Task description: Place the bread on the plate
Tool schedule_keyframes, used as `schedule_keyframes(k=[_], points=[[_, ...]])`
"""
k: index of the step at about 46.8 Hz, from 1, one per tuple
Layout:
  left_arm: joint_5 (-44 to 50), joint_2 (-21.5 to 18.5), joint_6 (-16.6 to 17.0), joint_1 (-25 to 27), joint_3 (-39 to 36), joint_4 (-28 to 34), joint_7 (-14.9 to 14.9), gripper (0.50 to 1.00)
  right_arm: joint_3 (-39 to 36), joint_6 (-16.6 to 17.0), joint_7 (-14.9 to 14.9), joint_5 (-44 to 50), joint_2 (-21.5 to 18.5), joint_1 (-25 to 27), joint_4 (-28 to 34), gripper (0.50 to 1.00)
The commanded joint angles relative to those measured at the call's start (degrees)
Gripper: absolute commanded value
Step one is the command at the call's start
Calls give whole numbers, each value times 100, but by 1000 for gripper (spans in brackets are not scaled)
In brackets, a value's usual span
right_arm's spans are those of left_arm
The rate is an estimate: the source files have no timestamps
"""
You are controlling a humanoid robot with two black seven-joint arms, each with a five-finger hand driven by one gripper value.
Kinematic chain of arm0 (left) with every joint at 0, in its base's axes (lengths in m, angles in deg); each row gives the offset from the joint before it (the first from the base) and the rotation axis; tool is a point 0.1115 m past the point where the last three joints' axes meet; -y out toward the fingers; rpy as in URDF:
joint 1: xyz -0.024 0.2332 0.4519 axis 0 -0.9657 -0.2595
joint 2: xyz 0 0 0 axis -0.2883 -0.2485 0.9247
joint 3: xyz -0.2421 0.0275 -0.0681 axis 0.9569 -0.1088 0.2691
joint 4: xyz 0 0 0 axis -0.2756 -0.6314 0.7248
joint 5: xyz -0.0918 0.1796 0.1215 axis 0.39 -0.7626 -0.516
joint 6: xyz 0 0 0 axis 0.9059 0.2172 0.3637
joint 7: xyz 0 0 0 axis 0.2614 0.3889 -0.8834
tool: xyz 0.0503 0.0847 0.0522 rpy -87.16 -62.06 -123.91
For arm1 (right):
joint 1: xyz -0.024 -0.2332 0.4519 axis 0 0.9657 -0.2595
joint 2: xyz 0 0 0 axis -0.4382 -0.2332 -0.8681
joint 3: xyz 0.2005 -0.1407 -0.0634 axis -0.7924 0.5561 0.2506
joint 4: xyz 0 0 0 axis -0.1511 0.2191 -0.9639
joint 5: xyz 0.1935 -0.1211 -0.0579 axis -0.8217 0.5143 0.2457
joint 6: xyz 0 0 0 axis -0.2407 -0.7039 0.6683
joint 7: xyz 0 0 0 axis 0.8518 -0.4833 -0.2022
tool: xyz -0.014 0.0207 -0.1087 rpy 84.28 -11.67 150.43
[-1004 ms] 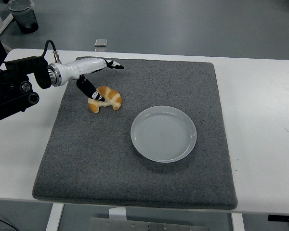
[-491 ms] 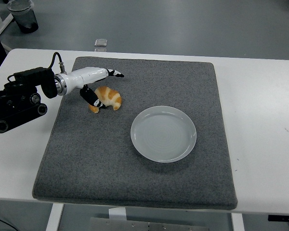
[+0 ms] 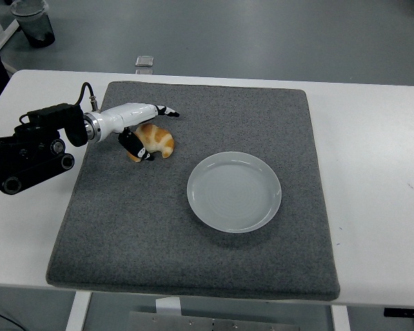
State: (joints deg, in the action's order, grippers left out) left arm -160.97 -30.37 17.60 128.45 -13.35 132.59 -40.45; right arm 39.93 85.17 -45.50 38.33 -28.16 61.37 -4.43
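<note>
The left hand (image 3: 143, 131) straddles the bread (image 3: 154, 141), thumb and fingers spread and not yet closed; light, soft and crushable, it likely wants gentle pinching across its middle, plate (image 3: 234, 191) lying right of it.

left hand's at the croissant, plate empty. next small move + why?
Probably close the fingers to secure the grasp. The left hand brackets the croissant: thumb against its left end, fingers stretched over its far side, not yet wrapped around it. The croissant lies on the grey mat, up-left of the empty plate. Lifting now might let it slip.
</note>
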Motion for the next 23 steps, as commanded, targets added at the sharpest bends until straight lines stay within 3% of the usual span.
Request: schedule_keyframes(k=[1, 13, 23], points=[[0, 5, 0, 8, 9, -1, 3, 996, 0, 0, 0, 0, 0, 0, -1, 932], [9, -4, -26, 8, 9, 26, 29, 964, 0, 0, 0, 0, 0, 0, -1, 930], [9, -4, -35, -10, 0, 26, 55, 849, 0, 0, 0, 0, 0, 0, -1, 930]])
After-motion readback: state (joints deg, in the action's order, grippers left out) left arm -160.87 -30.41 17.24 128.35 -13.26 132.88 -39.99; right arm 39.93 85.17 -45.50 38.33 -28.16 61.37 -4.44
